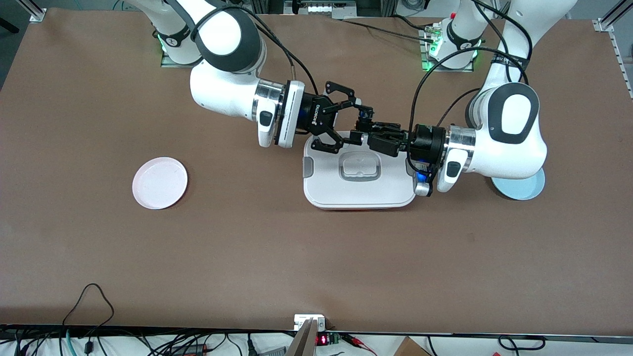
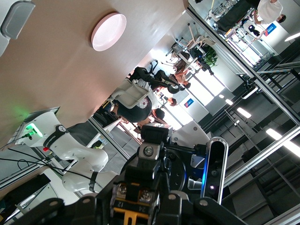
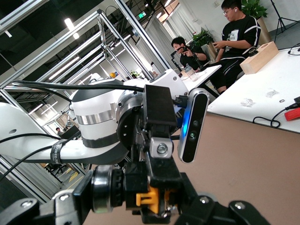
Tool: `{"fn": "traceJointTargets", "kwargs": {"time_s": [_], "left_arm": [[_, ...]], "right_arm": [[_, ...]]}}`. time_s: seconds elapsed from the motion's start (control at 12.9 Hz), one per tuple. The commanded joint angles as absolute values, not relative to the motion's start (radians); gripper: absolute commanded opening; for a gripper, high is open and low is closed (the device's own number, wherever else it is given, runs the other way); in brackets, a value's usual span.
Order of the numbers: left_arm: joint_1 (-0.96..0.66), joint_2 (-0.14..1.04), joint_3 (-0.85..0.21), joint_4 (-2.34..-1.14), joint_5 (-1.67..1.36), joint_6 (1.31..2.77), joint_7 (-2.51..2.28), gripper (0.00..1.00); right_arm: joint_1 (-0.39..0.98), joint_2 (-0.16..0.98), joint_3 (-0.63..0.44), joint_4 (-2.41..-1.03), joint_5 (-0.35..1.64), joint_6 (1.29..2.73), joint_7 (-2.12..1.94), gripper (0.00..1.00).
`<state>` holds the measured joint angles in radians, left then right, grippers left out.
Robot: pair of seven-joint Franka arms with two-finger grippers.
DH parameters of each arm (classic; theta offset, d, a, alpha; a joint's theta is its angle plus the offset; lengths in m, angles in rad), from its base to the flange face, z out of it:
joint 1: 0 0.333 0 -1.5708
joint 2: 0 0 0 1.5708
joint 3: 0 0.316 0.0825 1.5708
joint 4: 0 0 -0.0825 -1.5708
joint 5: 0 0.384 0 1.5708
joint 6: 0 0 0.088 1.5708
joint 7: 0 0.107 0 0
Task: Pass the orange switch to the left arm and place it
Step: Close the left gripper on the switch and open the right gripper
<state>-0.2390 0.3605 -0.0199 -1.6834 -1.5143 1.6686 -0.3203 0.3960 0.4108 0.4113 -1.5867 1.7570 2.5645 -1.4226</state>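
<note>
The orange switch (image 2: 133, 200) sits between the fingers of my left gripper (image 1: 366, 134), which is shut on it. In the right wrist view the switch (image 3: 159, 199) shows its orange side and round black cap. My right gripper (image 1: 353, 126) meets the left one tip to tip, and its fingers are shut on the switch too. Both grippers hang in the air over the edge of the white box (image 1: 358, 190) that lies toward the robots' bases. In the front view the switch is hidden by the fingers.
A pink plate (image 1: 159, 183) lies toward the right arm's end of the table. A light blue plate (image 1: 521, 190) lies partly under the left arm's wrist. Cables and a small device sit along the table edge nearest the front camera.
</note>
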Motion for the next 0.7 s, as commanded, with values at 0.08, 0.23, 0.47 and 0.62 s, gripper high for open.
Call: {"fn": "traceJointTargets", "kwargs": {"time_s": [0.08, 0.23, 0.47, 0.62], "left_arm": [[-0.224, 0.354, -0.018, -1.686, -1.543, 1.647, -0.321, 0.28], [-0.224, 0.354, -0.018, -1.686, -1.542, 1.647, -0.321, 0.28], [-0.224, 0.356, -0.018, -1.686, -1.542, 1.646, -0.319, 0.28], [-0.224, 0.356, -0.018, -1.686, -1.540, 1.646, -0.319, 0.28]], "right_arm": [[0.399, 0.423, 0.414, -1.566, 1.758, 2.568, -1.440, 0.47], [0.390, 0.417, 0.411, -1.566, 1.758, 2.569, -1.434, 1.00], [0.362, 0.408, 0.408, -1.566, 1.755, 2.565, -1.440, 1.00], [0.312, 0.385, 0.388, -1.594, 1.734, 2.481, -1.445, 1.00]]}}
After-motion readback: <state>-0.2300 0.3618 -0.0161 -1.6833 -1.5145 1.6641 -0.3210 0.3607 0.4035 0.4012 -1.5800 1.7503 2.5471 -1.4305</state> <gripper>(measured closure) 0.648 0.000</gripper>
